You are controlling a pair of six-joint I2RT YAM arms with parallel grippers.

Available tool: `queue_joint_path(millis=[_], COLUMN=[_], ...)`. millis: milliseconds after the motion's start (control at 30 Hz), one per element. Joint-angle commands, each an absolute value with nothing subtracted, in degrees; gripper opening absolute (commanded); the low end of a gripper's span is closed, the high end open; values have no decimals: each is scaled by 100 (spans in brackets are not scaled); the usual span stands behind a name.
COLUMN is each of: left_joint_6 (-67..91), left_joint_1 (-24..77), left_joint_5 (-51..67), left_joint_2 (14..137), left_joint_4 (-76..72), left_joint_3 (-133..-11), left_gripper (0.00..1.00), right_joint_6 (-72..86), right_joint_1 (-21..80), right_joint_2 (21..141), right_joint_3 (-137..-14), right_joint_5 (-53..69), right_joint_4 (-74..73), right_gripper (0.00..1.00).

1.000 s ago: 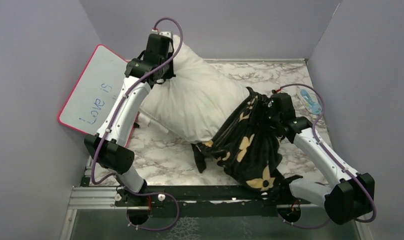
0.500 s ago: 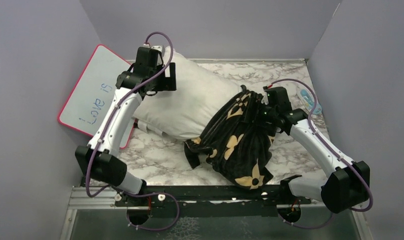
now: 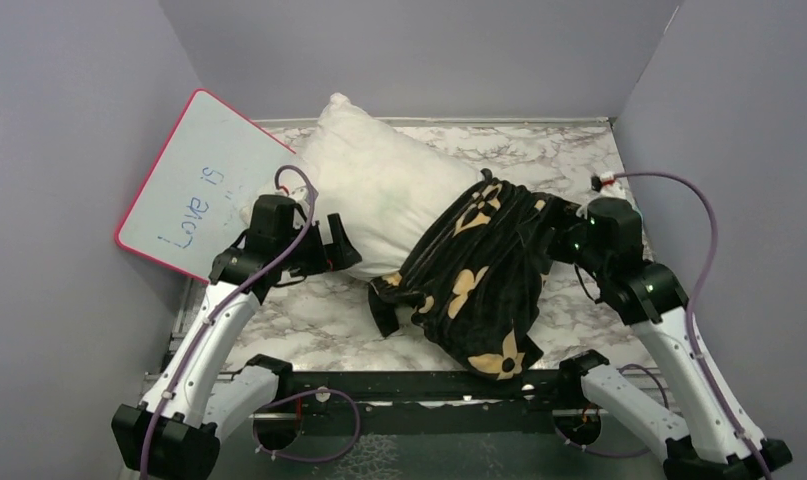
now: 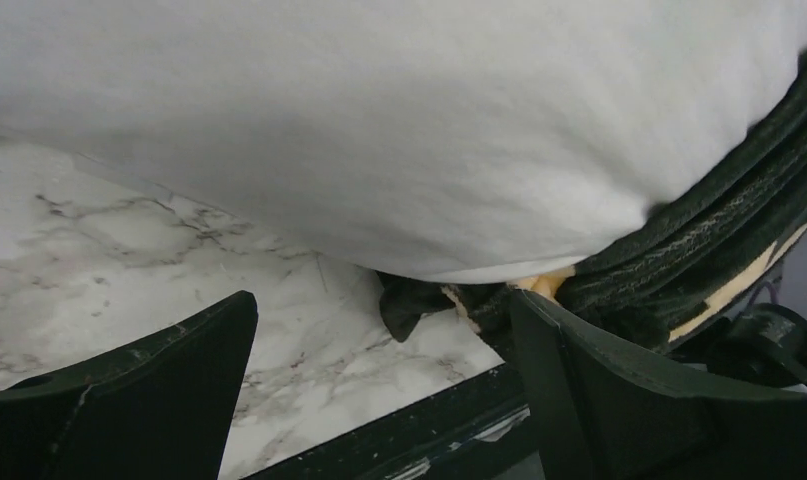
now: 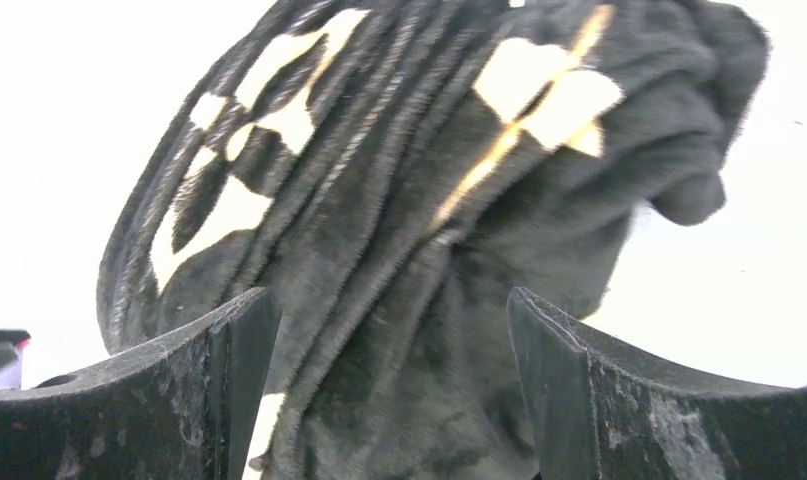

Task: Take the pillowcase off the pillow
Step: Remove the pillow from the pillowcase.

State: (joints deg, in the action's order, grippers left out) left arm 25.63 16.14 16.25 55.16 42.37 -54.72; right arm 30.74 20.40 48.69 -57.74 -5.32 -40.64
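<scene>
Left gripper (image 4: 381,310) spread wide and empty, just beside the near left edge of the pillow (image 3: 379,185). Right gripper (image 5: 391,300) wide too, bunched folds of the pillowcase (image 3: 479,280) right ahead of it. Pillowcase gathered over the near right end of the pillow, on the marble table (image 3: 319,310).

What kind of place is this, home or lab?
Most likely a lab robot cell: plain grey panel walls box in a marble-pattern tabletop, and a dark metal rail runs along its near edge.
</scene>
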Motion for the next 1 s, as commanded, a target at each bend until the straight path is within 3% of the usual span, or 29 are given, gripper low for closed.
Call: queue_joint_path(millis=[0,200,400,567,733,833,967], left_joint_6=[3209,4137,5388,5821,5289,5139,4958], left_joint_1=[1608,1611,1617,1658,1943,2336,2782], left_joint_5=[2436,3380,3500,3235,2667,2091,1533], left_joint_2=[5001,4827,4733,5302,6060,6414,6915], left_joint_4=[3712,2338,206,-1226,-1254,-1272,-1268], left_joint_3=[-4782,-3645,-2766,-2499,-3012,-3276,-3687], left_gripper=[99,99,99,99,97,84,45], right_joint_6=[3717,4073,4084,3689,3171,2776,2336], right_joint_1=[2048,2050,2052,2053,2048,2022,1984], right_joint_2=[4226,3791,4841,6146,6776,7406,8091], right_joint_3=[-5209,-4468,-4249,-4719,-5148,-5658,-6525], right_joint_5=[-1777,-492,1210,948,957,1203,1346], right_joint_4=[-4972,-4450,-3351,-3093,-2476,-2401,-2668], right_gripper=[89,89,86,81,81,81,81])
